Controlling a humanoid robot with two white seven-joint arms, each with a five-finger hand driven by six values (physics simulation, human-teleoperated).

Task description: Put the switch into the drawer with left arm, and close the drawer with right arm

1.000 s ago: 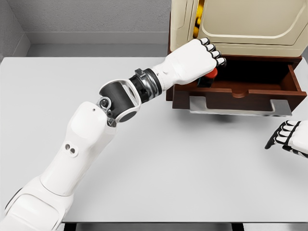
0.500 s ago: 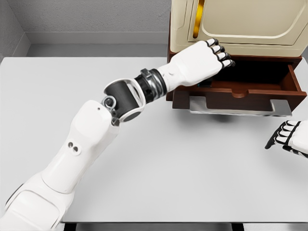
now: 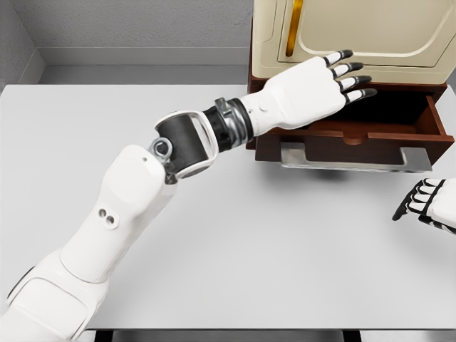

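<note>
left hand (image 3: 310,96) is held over the open drawer (image 3: 370,128) at the worktop's far right edge, fingers spread, holding nothing. switch is hidden, presumably inside. hand should be lifted clear before right hand (image 3: 427,203), fingers loosely curled, pushes.

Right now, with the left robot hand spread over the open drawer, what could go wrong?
1. The left robot hand is above the open drawer; closing now could trap it.
2. The switch is hidden, so its seating can't be confirmed; it might block closing.
3. The right robot hand rests at the table's right edge, apart from the drawer's handle.
</note>
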